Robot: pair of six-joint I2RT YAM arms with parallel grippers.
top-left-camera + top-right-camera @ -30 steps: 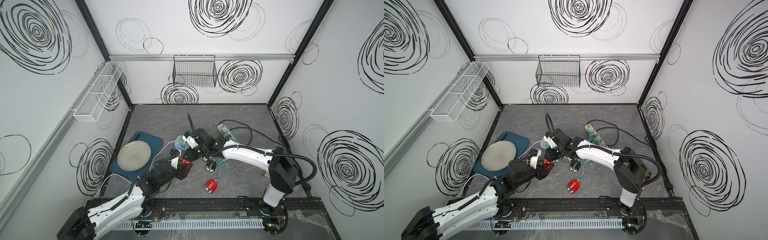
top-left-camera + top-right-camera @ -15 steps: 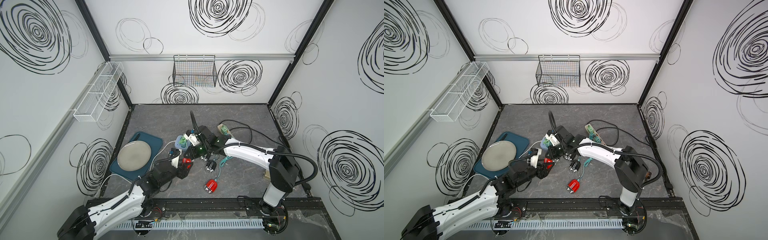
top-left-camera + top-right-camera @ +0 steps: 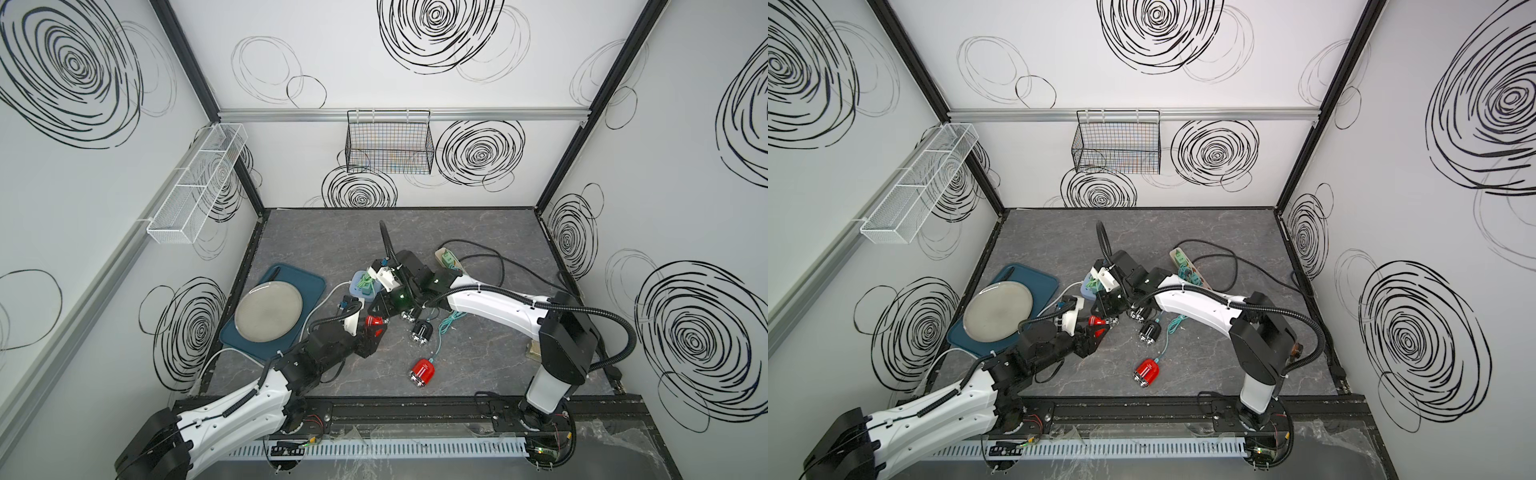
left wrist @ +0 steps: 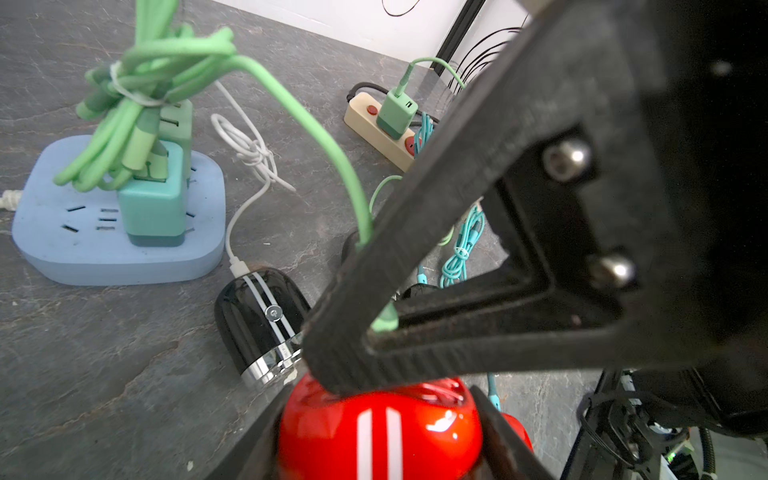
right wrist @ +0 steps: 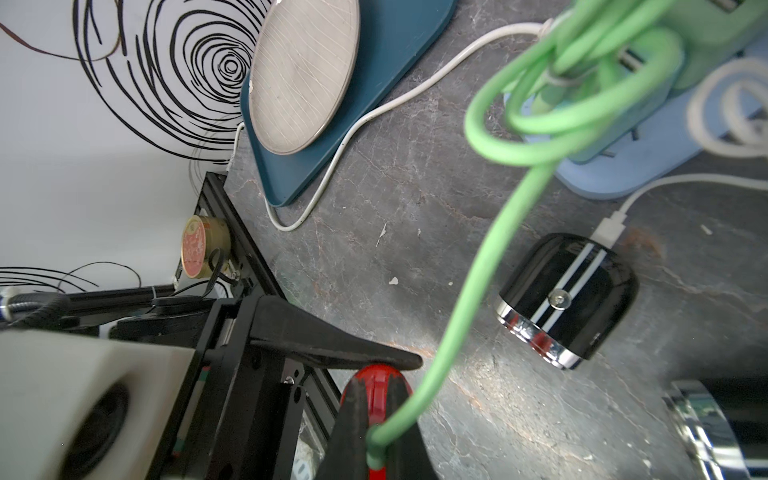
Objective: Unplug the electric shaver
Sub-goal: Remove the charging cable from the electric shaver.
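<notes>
Left of the middle of the grey table [image 3: 478, 232], on the near side of the blue power strip [image 3: 360, 286], the left gripper [image 3: 374, 326] pinches the red electric shaver [image 4: 376, 428]. The right gripper [image 5: 376, 453] pinches the plug end of the green cable [image 5: 469, 291] right at this shaver; whether it is inserted, I cannot tell.

Bright, even light cast soft shadows on the bench [image 3: 478, 361], while the close green cable [image 5: 536, 137] blurred and glare flecked the red shaver [image 4: 324, 432].

Four shavers [image 3: 422, 371], two power strips [image 4: 83, 249], two baskets [image 3: 388, 145], one plate [image 3: 268, 309], one tray [image 3: 307, 278]
</notes>
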